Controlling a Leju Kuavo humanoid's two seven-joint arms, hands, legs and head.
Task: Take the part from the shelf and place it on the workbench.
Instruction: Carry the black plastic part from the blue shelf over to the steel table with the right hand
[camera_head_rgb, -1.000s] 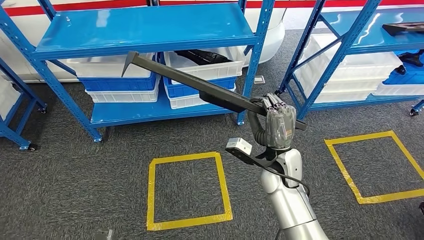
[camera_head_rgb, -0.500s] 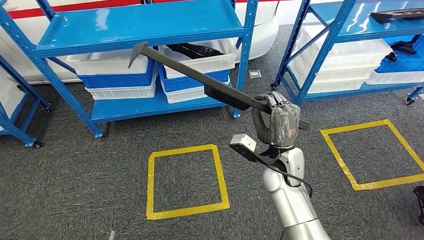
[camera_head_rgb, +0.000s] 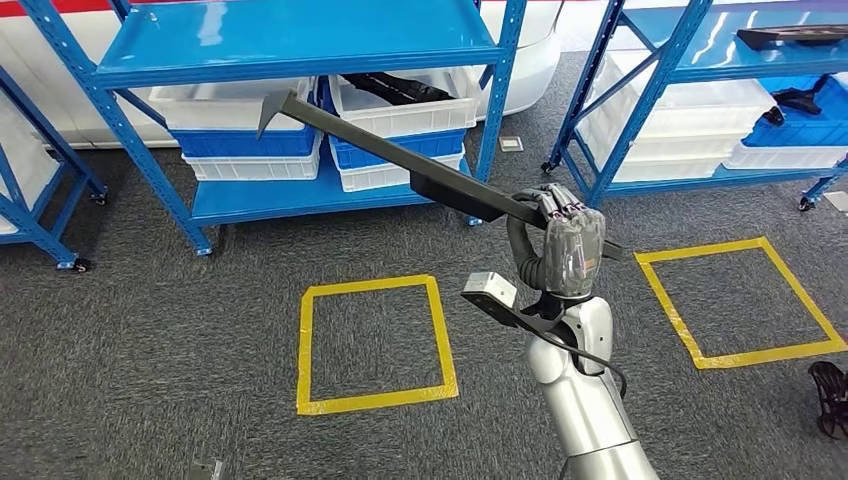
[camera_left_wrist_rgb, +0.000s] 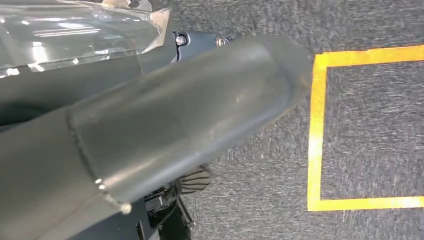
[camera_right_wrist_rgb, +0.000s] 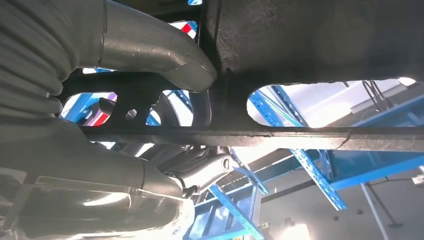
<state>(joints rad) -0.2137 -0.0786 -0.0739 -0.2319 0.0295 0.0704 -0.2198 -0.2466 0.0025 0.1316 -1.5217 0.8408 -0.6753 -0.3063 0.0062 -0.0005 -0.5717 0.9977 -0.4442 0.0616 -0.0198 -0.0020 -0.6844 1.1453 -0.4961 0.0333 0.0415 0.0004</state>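
A: Right hand (camera_head_rgb: 562, 238) is up over the grey carpet (camera_head_rgb: 150, 380), fingers wrapped tight round the long dark part (camera_head_rgb: 400, 165), gripping it near one end.

B: And the part?

A: In the air, slanting from the hand up toward the blue shelf (camera_head_rgb: 290, 40). Its hooked tip sits in front of the white bins (camera_head_rgb: 235, 105) under that shelf's top board.

B: Floor markings?

A: One yellow tape square (camera_head_rgb: 375, 345) just in front of the shelf, another (camera_head_rgb: 745, 300) further right.

B: Left hand?

A: In view at the left wrist (camera_left_wrist_rgb: 150, 130), too close to judge the fingers.
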